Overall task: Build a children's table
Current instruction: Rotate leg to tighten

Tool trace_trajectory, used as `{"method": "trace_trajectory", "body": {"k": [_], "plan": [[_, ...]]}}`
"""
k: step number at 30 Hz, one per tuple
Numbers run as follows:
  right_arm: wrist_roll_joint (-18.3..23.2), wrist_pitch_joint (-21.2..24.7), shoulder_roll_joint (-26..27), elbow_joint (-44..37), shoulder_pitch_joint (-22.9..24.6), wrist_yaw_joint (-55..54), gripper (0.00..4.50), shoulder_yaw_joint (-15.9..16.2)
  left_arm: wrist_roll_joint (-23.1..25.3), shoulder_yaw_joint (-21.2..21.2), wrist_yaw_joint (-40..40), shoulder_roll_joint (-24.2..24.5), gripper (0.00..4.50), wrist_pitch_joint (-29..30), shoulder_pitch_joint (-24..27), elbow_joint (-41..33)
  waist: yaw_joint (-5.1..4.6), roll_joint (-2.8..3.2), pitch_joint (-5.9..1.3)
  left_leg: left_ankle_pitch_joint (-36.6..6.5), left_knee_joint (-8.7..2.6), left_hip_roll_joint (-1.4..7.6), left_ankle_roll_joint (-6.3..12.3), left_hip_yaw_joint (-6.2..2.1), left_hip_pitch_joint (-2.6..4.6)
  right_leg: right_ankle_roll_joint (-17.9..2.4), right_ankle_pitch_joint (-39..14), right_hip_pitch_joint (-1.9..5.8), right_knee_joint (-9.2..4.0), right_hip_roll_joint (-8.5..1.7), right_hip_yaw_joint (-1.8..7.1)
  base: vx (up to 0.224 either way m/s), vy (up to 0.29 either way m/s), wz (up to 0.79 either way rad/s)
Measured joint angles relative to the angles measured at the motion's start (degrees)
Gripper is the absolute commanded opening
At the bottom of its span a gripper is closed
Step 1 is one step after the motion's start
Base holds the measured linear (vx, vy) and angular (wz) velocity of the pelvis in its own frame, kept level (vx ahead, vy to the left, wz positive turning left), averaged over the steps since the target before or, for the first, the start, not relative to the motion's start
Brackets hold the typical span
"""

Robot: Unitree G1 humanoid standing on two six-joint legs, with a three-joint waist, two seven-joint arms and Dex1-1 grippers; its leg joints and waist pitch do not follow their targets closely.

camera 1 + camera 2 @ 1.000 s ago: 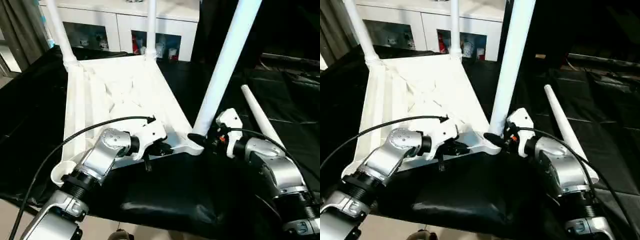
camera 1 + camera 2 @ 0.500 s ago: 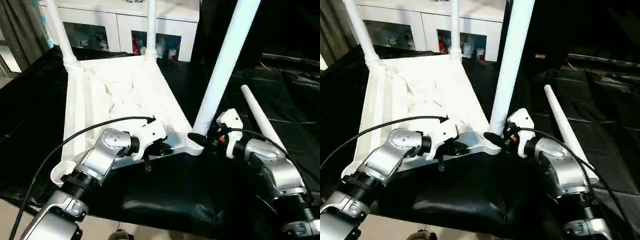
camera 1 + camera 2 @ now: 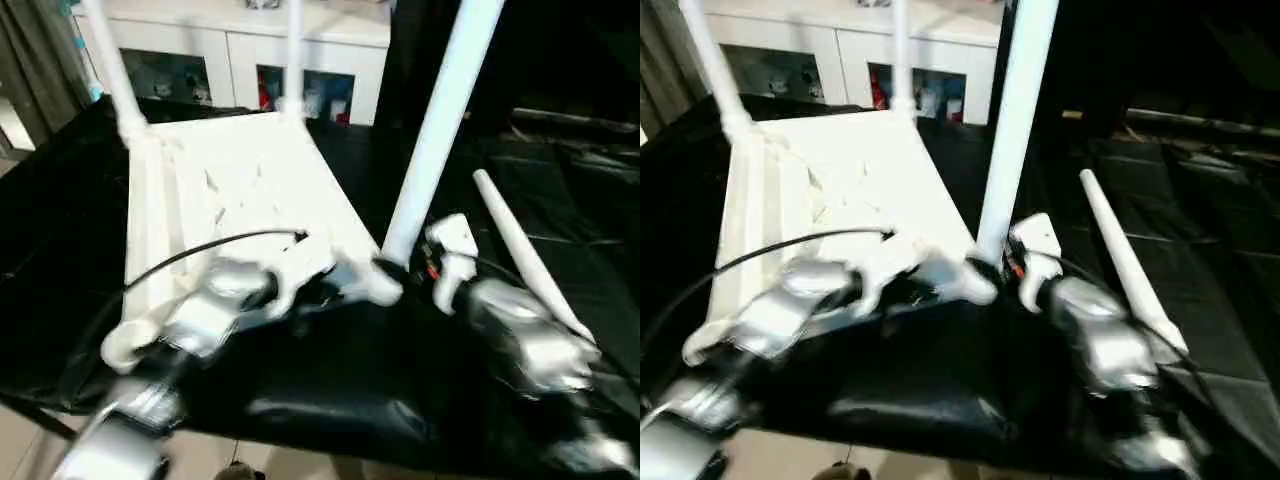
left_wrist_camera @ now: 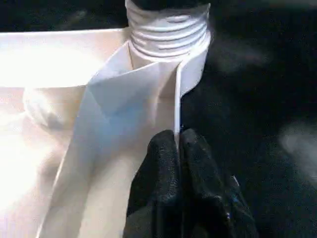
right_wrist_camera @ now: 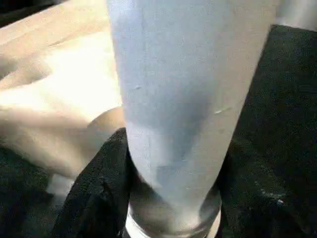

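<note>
Bare black cloth (image 3: pixel 330 390) in front, three standing legs (image 3: pixel 440 110) block the tabletop (image 3: pixel 240 190) corners, loose leg (image 3: pixel 520 255) beside.

Upturned white tabletop (image 3: pixel 230 190), three legs (image 3: pixel 437 130) upright

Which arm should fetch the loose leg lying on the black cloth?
Right, probably. The loose leg lies on the cloth beside the right arm. But the right pincer is closed round the upright leg at its socket and must let go first. The left pincer pinches the tabletop's rim, steadying it.
</note>
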Motion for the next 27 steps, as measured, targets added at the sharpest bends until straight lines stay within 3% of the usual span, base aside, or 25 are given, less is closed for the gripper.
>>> {"method": "trace_trajectory", "body": {"k": [4, 13, 14, 16, 18, 22, 27], "plan": [[-0.76, 0.1, 5.37, 6.46, -5.08, -13.99, 2.02, -3.36, 0.51, 1.23, 8.81, -6.02, 0.0, 2.24, -4.06, 7.15, -0.9, -0.16, -0.07, 0.0, 0.01, -0.11, 0.0, -0.22, -0.02, 0.05, -0.03, 0.05, -0.2, -0.02, -0.07, -0.016, 0.002, -0.01], [-1.6, -0.39, 6.73, 9.63, -7.5, -16.33, 2.02, -4.59, 1.02, 1.4, 10.35, -7.19, 0.0, 2.03, -5.42, 9.54, -1.15, -0.28, -0.14, 0.0, -0.04, -0.12, 0.0, -0.3, -0.09, 0.05, -0.02, 0.1, -0.69, 0.02, -0.16, 0.0, 0.0, 0.0], [-1.6, -0.65, 6.73, 9.79, -7.5, -16.14, 2.37, -4.64, 0.99, 1.41, 10.35, -7.18, 0.0, 1.61, -5.42, 9.78, -1.15, -0.28, -0.14, 0.0, -0.06, -0.12, 0.01, -0.31, -0.09, 0.05, -0.02, 0.1, -0.77, 0.02, -0.17, 0.0, 0.0, 0.0], [-1.58, -1.08, 6.65, 10.04, -7.56, -15.81, 2.37, -4.7, 0.97, 1.41, 10.3, -7.12, 0.0, 0.99, -5.42, 10.01, -1.16, -0.28, -0.14, 0.0, -0.07, -0.12, 0.01, -0.31, -0.11, 0.05, -0.01, 0.09, -0.86, 0.02, -0.18, 0.0, 0.0, 0.0], [-1.28, -1.36, 6.01, 10.05, -7.54, -13.96, 2.76, -4.77, 0.94, 1.39, 9.8, -6.65, 0.0, 0.49, -5.4, 10.01, -1.14, -0.26, -0.12, 0.0, -0.06, -0.14, 0.01, -0.28, -0.15, 0.03, 0.0, 0.07, -0.91, 0.01, -0.13, 0.0, 0.0, 0.0], [-0.4, -0.52, 2.17, 7.23, -6.18, -5.25, 3.09, -2.23, 0.91, 0.84, 5.79, -4.25, 0.0, -1.91, -4.5, 8.27, -1.25, -0.24, -0.05, 0.0, -0.07, -0.12, 0.01, -0.27, -0.23, 0.02, 0.47, -0.06, -0.96, 0.01, -0.16, 0.0, 0.0, 0.0], [1.52, 2.21, -4.88, -0.05, -2.55, 7.21, 3.45, 1.05, 0.28, 0.09, -0.41, -0.32, 0.0, -5.23, -1.65, 3.86, -0.43, -0.18, -0.02, 0.0, -0.27, -0.05, -0.01, -0.24, -0.26, -0.18, 1.06, -0.14, -0.87, 0.03, -0.21, 0.0, 0.0, 0.0]]}}
